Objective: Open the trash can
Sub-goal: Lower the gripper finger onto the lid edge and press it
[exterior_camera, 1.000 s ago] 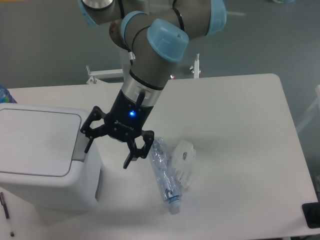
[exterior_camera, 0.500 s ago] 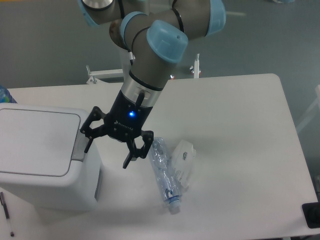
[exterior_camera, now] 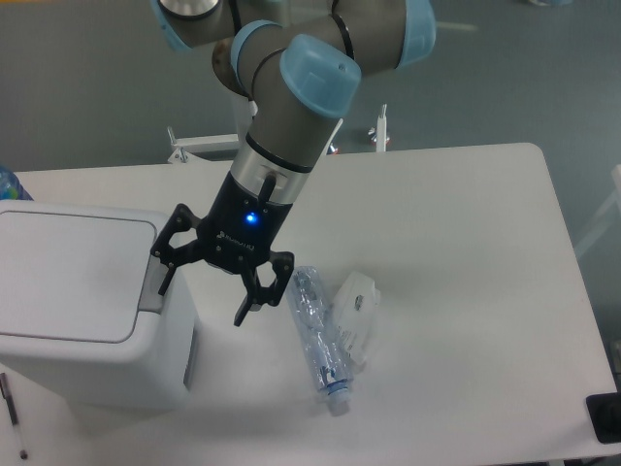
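Observation:
The trash can (exterior_camera: 82, 311) is a large white boxy bin at the table's left, its flat lid (exterior_camera: 68, 275) lying shut. A grey push tab (exterior_camera: 152, 282) sits on its right rim. My gripper (exterior_camera: 202, 295) hangs open just right of the can, tilted. One fingertip is over the grey tab, and the other is over the table beside the can. Whether the finger touches the tab I cannot tell. Nothing is between the fingers.
A crushed clear plastic bottle (exterior_camera: 318, 340) lies on the table right of the gripper, with a white crumpled packet (exterior_camera: 356, 309) beside it. A pen (exterior_camera: 13, 415) lies at the front left. A black object (exterior_camera: 605, 417) sits at the table's front right corner.
The gripper has shifted slightly left, bringing its left finger a little farther over the grey tab. The lid stays shut.

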